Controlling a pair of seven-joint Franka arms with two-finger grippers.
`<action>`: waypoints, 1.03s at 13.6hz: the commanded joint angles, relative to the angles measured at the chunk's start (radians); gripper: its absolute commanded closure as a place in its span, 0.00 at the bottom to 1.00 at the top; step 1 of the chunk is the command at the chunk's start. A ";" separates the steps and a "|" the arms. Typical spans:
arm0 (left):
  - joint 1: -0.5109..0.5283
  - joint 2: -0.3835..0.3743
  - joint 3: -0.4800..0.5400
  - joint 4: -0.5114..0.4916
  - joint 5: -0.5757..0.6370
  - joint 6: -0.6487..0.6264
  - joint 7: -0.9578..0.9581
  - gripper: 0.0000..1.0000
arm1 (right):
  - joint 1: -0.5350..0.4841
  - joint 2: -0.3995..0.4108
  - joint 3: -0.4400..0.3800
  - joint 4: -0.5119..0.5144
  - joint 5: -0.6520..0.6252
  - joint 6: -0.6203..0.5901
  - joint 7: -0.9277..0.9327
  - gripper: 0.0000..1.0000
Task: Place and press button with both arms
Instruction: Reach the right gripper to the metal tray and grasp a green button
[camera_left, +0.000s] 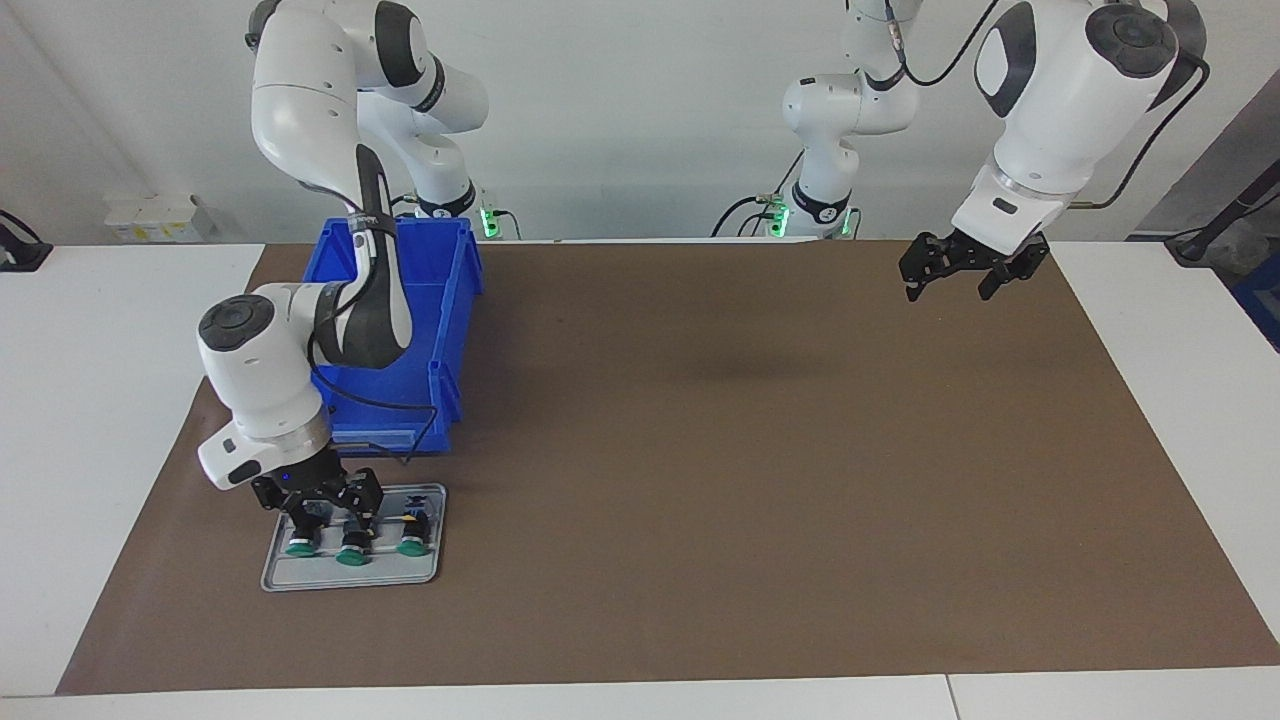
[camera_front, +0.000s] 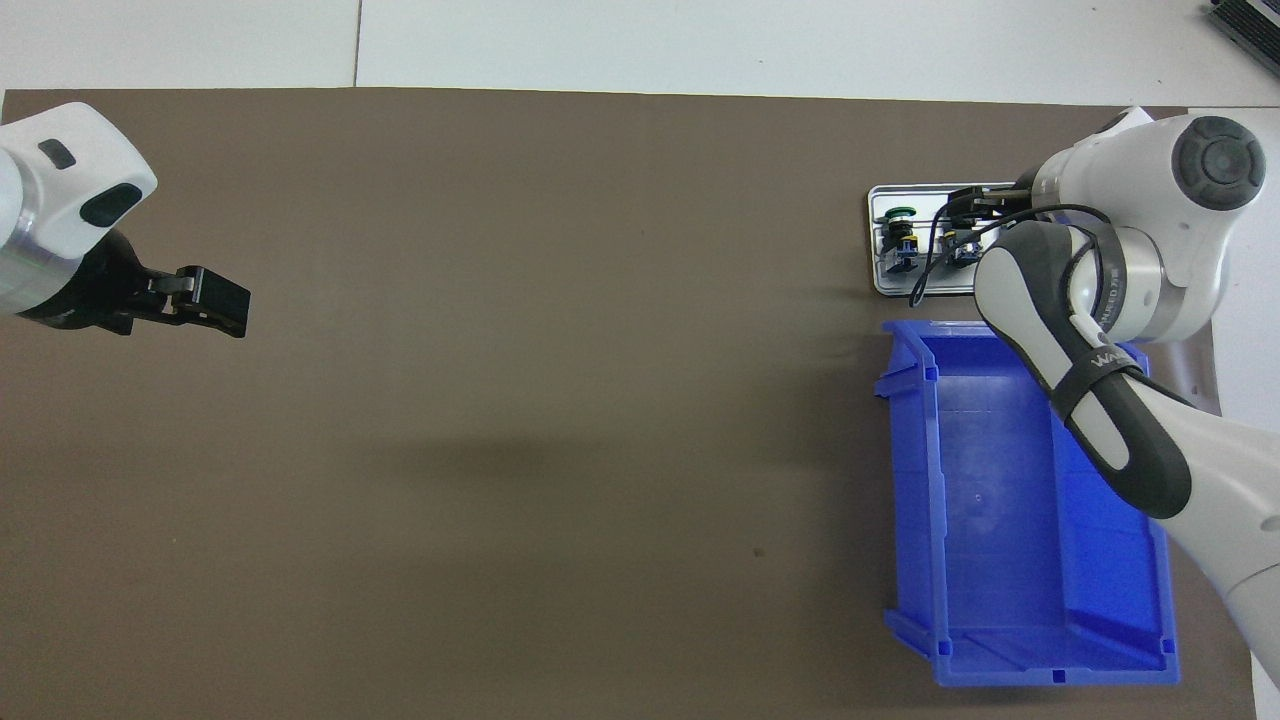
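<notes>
The task is barely begun, by my reading: all three buttons lie on their sides in the small grey tray (camera_left: 275, 578), which sits on the brown mat (camera_left: 700, 450) of the surface, farther from the robots than the blue bin (camera_left: 400, 330), at the right arm's end. None has been lifted out or set down for pressing, so picking, placing and pressing all remain. The right arm bends steeply down over the bin, its wrist pointing at the tray; the right pincer (camera_left: 322, 510) is low among the buttons, its fingers astride the end button (camera_left: 300, 535) or the middle one (camera_left: 352, 545), and I cannot tell which, nor whether they have closed on it. The third button (camera_left: 410, 535) lies clear beside them. The left arm waits, its left pincer (camera_left: 960, 275) hanging wide open and empty over the mat at its own end
</notes>
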 joint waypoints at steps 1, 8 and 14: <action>0.007 -0.029 -0.005 -0.037 0.017 0.012 0.001 0.00 | -0.005 0.035 0.008 0.006 0.027 0.050 -0.032 0.16; 0.007 -0.030 -0.005 -0.037 0.017 0.012 0.001 0.00 | -0.013 0.035 0.014 -0.051 0.070 0.053 -0.104 0.18; 0.007 -0.029 -0.004 -0.037 0.017 0.012 0.001 0.00 | -0.024 0.035 0.014 -0.078 0.070 0.090 -0.142 1.00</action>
